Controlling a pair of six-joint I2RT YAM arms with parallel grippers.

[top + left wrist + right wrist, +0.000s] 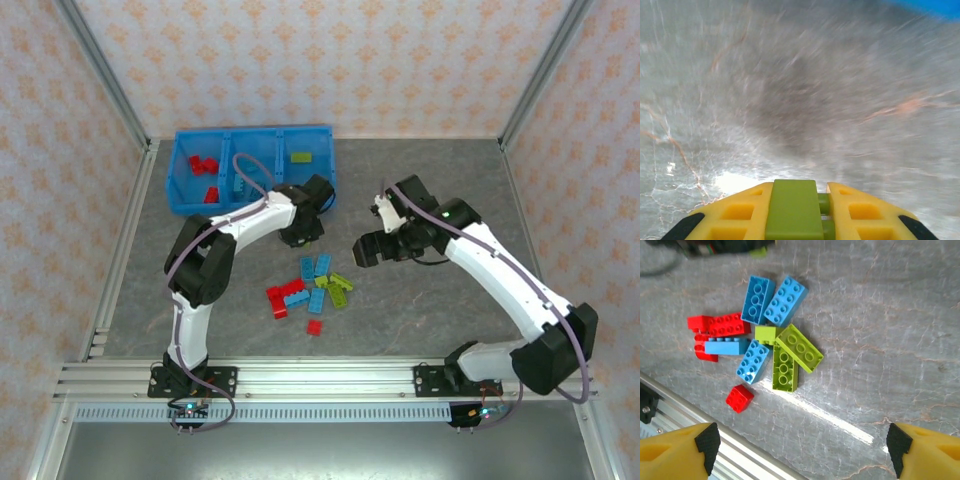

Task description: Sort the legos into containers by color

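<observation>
Progress is early: tray (181,196) holds a few reds, one green, perhaps a blue; pile (756,315) remains. Left gripper (299,236) clamps a green brick (793,210); right gripper (802,447) gapes wide.

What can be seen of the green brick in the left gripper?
The green brick is lime, glossy plastic. A smooth side faces the wrist camera and two round studs show on its right. It is clamped between the yellow fingers of the left gripper, with the grey table blurred beyond it. The picture's edge cuts off its lower end.
</observation>
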